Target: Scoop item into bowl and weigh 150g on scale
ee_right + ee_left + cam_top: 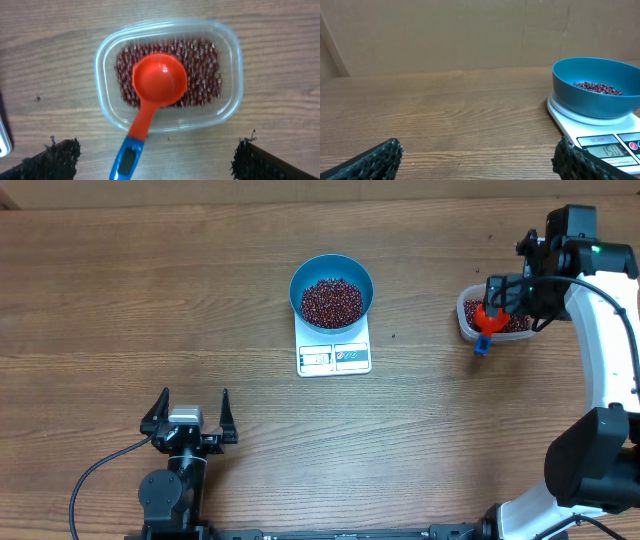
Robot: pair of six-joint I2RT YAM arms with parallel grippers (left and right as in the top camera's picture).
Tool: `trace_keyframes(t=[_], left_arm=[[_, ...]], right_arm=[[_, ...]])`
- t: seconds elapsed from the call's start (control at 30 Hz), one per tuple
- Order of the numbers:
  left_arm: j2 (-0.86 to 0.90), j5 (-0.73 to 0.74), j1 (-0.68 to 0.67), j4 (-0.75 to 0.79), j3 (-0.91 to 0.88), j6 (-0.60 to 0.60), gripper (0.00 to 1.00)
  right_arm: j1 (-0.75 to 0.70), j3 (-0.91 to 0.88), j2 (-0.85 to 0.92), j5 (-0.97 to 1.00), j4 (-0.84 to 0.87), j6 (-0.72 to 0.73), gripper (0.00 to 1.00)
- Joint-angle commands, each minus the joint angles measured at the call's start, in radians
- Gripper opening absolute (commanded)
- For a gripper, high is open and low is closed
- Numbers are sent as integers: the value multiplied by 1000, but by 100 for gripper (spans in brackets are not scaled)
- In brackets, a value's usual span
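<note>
The right gripper [156,159] hangs above the clear plastic tub [232,60] with its jaws spread wide and nothing between them. Its two dark fingertips [62,156] show only at the lower corners of the wrist view. Below it a red scoop [159,82] with a blue handle end lies in the tub. The scoop's cup is empty and face up on the dark red beans [202,65] there, and its handle crosses the tub's rim and sticks out over the wooden table [150,300]. The left gripper [194,395] is held up over the near edge of the table, well apart from everything, also opened wide and holding nothing. Out at mid-table the blue bowl [300,280] stands on the white scale [333,340], covering its far part, and holds a heap of the same beans [331,300]. The scale's display [610,150] is lit, and its digits look like 150.
</note>
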Motion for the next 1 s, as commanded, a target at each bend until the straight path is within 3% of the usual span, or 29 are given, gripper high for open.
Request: trace_keyframes(t=[0.0,0.57,0.97], left_arm=[[-10,0,6,-2,-4,9,100],[-10,0,6,-2,-4,8,100],[-10,0,6,-2,-4,9,100]], right_arm=[[-8,26,-22,-42,20,-7,100],[0,-188,-251,-240,366,95,100],[95,-666,-620,-241,861,95,100]])
